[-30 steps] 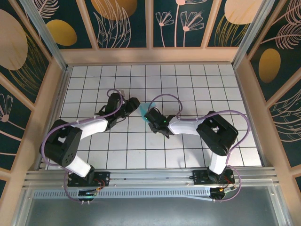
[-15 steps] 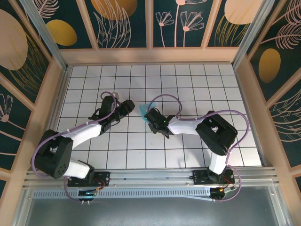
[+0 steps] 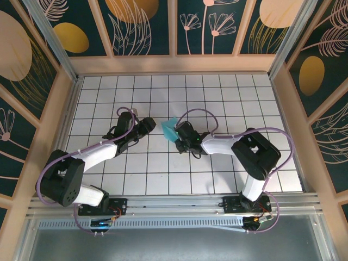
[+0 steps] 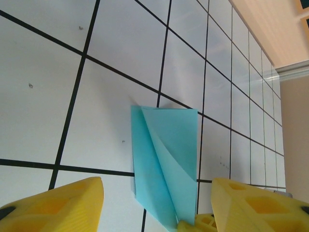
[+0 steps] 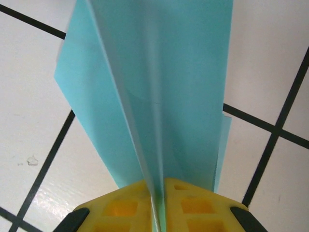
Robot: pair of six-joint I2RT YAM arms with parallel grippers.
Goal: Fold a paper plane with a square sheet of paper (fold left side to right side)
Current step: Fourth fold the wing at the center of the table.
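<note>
Near the middle of the table (image 3: pixel 217 98), the right gripper (image 5: pixel 153 195) had clenched on the folded paper (image 3: pixel 169 129) and turned a little, so more turquoise showed than a second before. The left gripper (image 4: pixel 155 208) hung released just left of the middle, facing the paper, its arm now drawn back a little.

We see a plane (image 5: pixel 169 72) of thin smooth paper, matt yellow plastic fingers (image 5: pixel 120 205), a glossy white table (image 5: pixel 29 121).
</note>
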